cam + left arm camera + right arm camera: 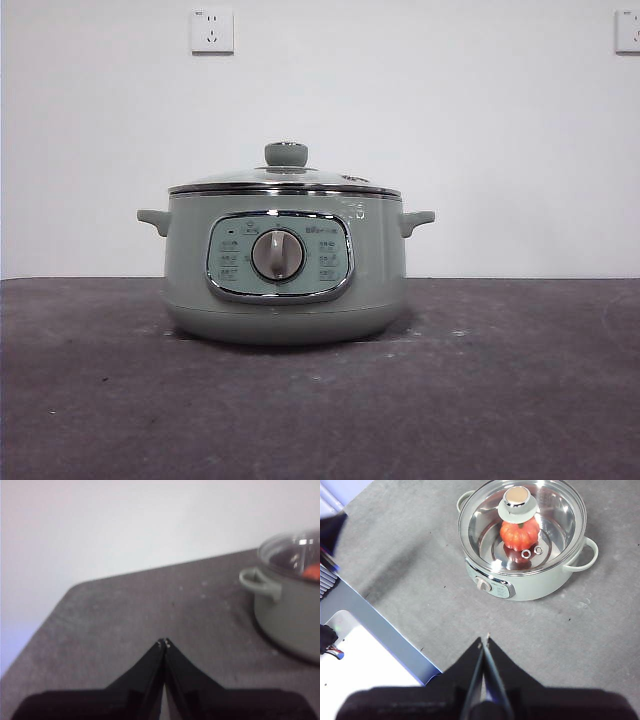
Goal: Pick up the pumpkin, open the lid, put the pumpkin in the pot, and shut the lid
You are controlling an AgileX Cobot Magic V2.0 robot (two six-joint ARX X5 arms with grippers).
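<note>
The sage-green pot (285, 285) stands on the dark table, its dial facing the front camera. The glass lid (285, 180) with its green knob (286, 154) sits closed on the pot. In the right wrist view the pot (530, 582) is seen from above, and the orange pumpkin (520, 534) lies inside it under the lid (555, 510). My right gripper (484, 639) is shut and empty, high above the table, away from the pot. My left gripper (164, 642) is shut and empty, low over the table beside the pot (290, 610). A bit of orange (312, 571) shows through the lid there.
Grey table surface (500, 400) all around the pot. White wall behind with two sockets (212, 30). The table's edge and a metal frame (375, 625) show in the right wrist view.
</note>
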